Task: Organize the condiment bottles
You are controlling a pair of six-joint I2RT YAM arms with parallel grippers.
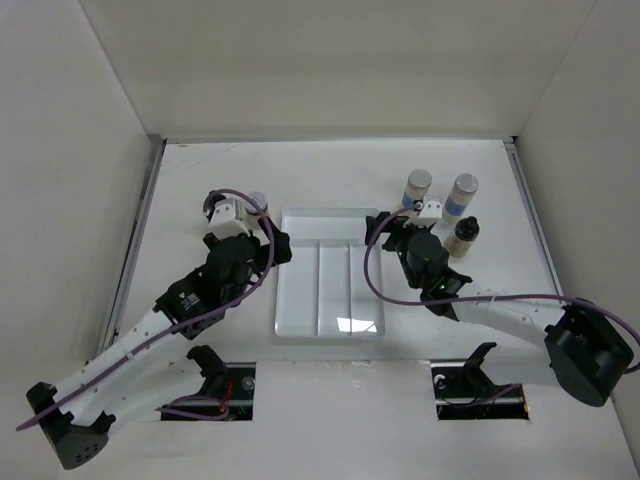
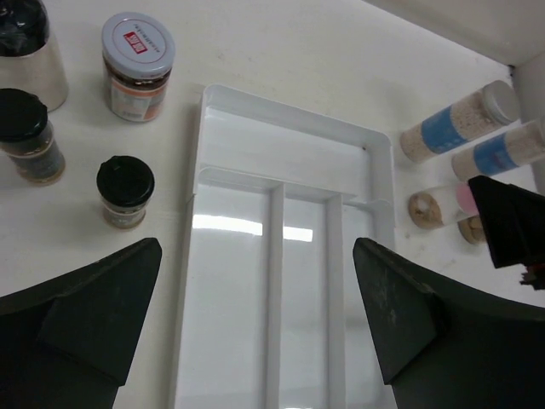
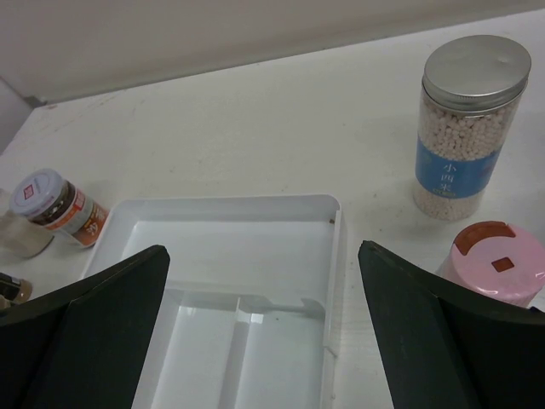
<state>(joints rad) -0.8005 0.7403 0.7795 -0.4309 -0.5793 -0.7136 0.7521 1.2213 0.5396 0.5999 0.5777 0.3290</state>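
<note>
A white divided tray was set at the middle of the table, with one crosswise compartment at its far end and three long ones running toward the arms. It was flanked by both arms. The left gripper was held by the tray's far left corner and the right gripper by its far right corner. In each wrist view the two fingers were seen spread wide apart, with nothing pinched between them. From above, most of the left-hand group of containers was covered by the left arm. In the left wrist view, a black part of the right arm was seen in front of a container on the right.

All the containers were stood on the table outside the tray, in two groups. To the right of the tray's far end, a first silver-capped bottle and a second silver-capped bottle were placed side by side. Both were tall, filled with pale grains and wrapped with blue labels. Just nearer were found a pink-capped bottle and a dark-capped bottle. To the left of the tray, four more were grouped close together: a red-labelled jar with a pale lid, a black-capped bottle, a small black-capped jar and a larger dark-topped jar, which was cut off by the frame edge.
</note>
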